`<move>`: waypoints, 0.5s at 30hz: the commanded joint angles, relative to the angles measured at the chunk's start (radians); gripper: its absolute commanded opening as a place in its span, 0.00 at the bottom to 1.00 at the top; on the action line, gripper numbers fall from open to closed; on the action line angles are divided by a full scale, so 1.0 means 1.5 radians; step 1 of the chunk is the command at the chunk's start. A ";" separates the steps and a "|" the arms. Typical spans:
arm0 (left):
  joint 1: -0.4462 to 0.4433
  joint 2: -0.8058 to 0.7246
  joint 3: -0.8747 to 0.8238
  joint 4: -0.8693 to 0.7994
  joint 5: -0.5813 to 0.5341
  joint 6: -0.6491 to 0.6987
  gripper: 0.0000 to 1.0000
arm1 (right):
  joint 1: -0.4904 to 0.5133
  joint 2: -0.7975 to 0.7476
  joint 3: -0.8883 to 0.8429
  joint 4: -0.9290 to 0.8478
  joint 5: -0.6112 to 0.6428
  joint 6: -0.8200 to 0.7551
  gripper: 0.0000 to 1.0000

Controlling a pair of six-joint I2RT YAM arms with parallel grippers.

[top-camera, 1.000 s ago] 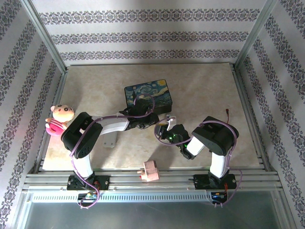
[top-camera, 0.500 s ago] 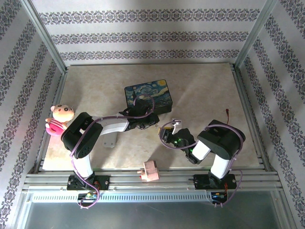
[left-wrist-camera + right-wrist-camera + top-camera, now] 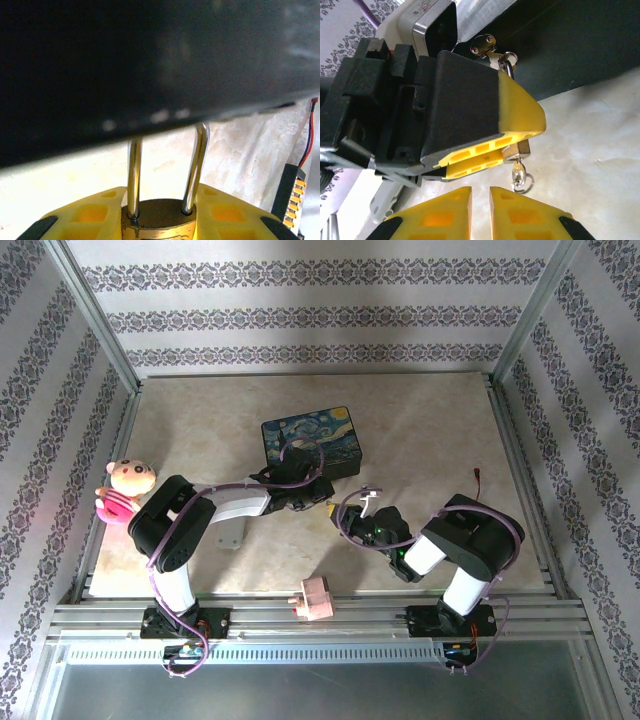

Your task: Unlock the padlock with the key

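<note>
The small brass padlock (image 3: 159, 216) sits between my left gripper's (image 3: 160, 202) yellow fingers, which are shut on its body. Its silver shackle rises under the dark blue starry tin (image 3: 312, 440). In the right wrist view the padlock (image 3: 522, 148) pokes out of the left gripper (image 3: 512, 150) just below the tin's latch (image 3: 485, 44). The key (image 3: 519, 172) hangs from the padlock's underside with a small ring on it. Just below and left of the key is my right gripper (image 3: 480, 192), open by a narrow gap with nothing in it. From above, both grippers (image 3: 328, 505) (image 3: 352, 523) meet at the tin's front.
A pink doll (image 3: 125, 488) sits on the left rail and a pink block (image 3: 316, 598) on the front rail. A grey plate (image 3: 232, 533) lies under the left arm. A thin red-tipped wire (image 3: 480, 477) lies at the right. Aluminium frame posts edge the table.
My right arm has drawn back toward the right and front, and its gripper has come off the padlock slightly. The left arm holds still on the padlock.
</note>
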 commanded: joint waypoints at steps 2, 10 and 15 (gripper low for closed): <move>0.012 0.000 -0.010 0.046 0.043 -0.037 0.20 | -0.001 0.046 0.024 0.030 -0.012 0.038 0.16; 0.011 0.000 -0.008 0.046 0.047 -0.037 0.20 | -0.005 0.072 0.036 0.030 0.005 0.052 0.18; 0.012 0.001 -0.006 0.044 0.048 -0.037 0.20 | -0.012 0.086 0.040 0.030 0.007 0.063 0.21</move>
